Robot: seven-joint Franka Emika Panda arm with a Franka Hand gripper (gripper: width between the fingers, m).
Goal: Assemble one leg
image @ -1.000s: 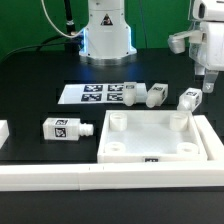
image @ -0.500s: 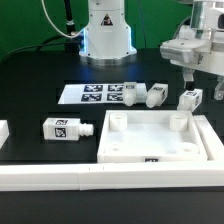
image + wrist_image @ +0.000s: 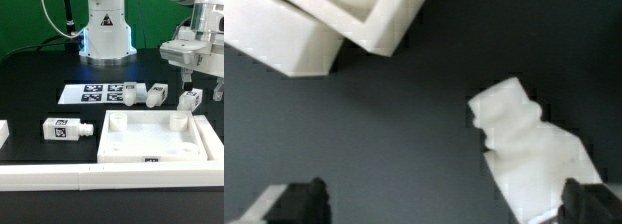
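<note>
White arm (image 3: 208, 14) entering from above, hand (image 3: 190, 76) pointing straight down, fingers (image 3: 295, 203) spread wide apart

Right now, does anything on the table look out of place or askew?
Nothing looks damaged. One leg lies alone at the exterior view's left of the tray, apart from the other three; another seems to overlap the marker board.

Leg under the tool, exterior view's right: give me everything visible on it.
The leg is a small white block that looks like plastic, with black-and-white square tags on two faces. In the wrist view its outline steps down to a narrower end; the peg itself is not clear. It lies on its side on the black table, just beyond the far right corner of the white tray piece; whether they touch I cannot tell. The tool hangs open above the leg, not touching it.
</note>
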